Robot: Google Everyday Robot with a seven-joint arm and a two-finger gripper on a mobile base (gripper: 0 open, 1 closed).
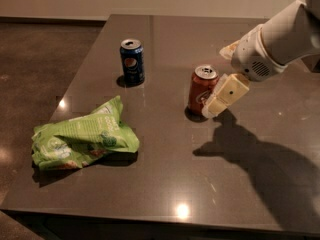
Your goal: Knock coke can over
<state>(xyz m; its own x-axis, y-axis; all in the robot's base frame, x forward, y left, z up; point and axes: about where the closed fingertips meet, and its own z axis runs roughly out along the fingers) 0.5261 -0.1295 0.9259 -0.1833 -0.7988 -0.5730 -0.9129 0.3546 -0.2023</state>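
The coke can is red-orange with a silver top and stands upright near the middle of the dark table. My gripper comes in from the upper right on a white arm. Its cream-coloured finger lies right against the can's right side, touching or nearly touching it. The can's lower right is partly hidden behind the finger.
A dark blue Pepsi can stands upright at the back left of the coke can. A crumpled green chip bag lies at the front left. The table's left edge runs beside a brown floor.
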